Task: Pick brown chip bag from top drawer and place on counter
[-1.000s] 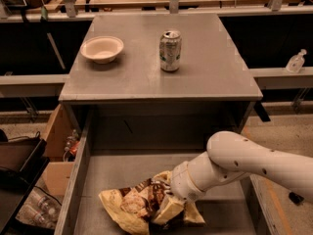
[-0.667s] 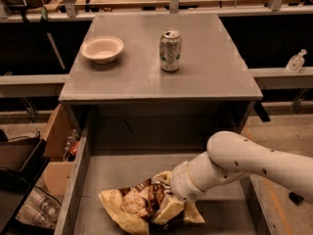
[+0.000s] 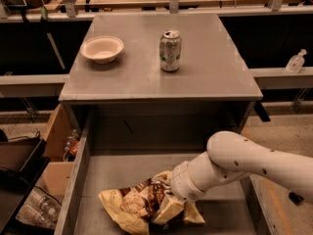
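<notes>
The brown chip bag [image 3: 132,204], crinkly cream-yellow and dark brown, lies on the floor of the open top drawer [image 3: 117,173], near its front. My white arm reaches in from the right. The gripper [image 3: 166,210] is down on the right part of the bag, mostly hidden by my wrist and the bag's folds. The grey counter [image 3: 205,67] sits above and behind the drawer.
A white bowl [image 3: 102,49] stands on the counter's left side and a silver soda can [image 3: 170,51] stands upright near its middle. The drawer's side walls [image 3: 73,180] rise on both sides. Boxes and clutter lie on the floor to the left.
</notes>
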`<action>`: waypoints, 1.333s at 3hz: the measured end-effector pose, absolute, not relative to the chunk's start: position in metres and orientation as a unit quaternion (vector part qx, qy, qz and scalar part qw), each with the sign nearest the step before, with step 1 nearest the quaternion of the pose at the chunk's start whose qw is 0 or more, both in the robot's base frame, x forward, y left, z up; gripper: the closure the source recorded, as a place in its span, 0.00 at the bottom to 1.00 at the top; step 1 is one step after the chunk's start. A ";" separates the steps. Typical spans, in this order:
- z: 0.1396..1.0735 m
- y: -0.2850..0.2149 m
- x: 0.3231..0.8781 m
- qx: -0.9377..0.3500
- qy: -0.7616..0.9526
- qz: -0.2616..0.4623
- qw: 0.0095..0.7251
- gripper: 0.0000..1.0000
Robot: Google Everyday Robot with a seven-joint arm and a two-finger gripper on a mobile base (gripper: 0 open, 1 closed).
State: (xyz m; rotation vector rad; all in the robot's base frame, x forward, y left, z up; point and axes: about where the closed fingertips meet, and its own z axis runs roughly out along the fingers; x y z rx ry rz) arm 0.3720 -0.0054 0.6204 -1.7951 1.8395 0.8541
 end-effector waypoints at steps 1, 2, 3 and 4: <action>0.620 -0.005 0.372 -0.647 0.663 0.308 0.215 1.00; 0.620 -0.005 0.372 -0.647 0.663 0.308 0.215 1.00; 0.654 -0.001 0.375 -0.652 0.664 0.282 0.232 1.00; 0.744 0.007 0.383 -0.649 0.673 0.222 0.277 1.00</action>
